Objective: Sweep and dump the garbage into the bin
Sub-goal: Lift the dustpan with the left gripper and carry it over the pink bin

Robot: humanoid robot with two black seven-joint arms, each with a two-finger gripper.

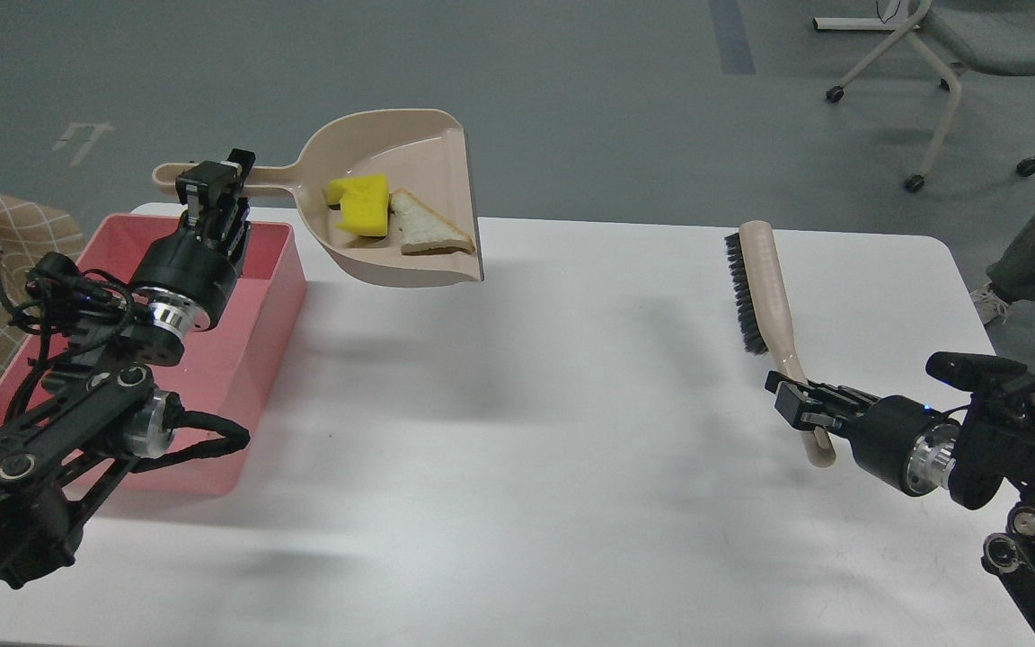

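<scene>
1. Head view, bin (pixel 266 270): pink shallow tub at the table's left edge, partly hidden by the left arm. Nothing seen inside the visible part.
2. Dustpan (pixel 392 225): beige, long-handled, held clear of the white table (pixel 526 404), just right of the bin and not yet over it. Judged rigid and light; its handle is the proper hold.
3. Yellow chunk (pixel 363 205): lies in the pan's bowl, touching the bread slice (pixel 423 229) to its right. Both judged light; the chunk soft, the bread crumbly. They should slide out freely once the pan is tipped, so it is best kept level until above the bin.
4. Left gripper (pixel 216 184): fingers clamped around the dustpan handle, near its far end.
5. Right gripper (pixel 805 404): fingers closed around the lower handle of the brush (pixel 765 288), near the table's right side, bristles facing left. Well apart from the dustpan.
</scene>
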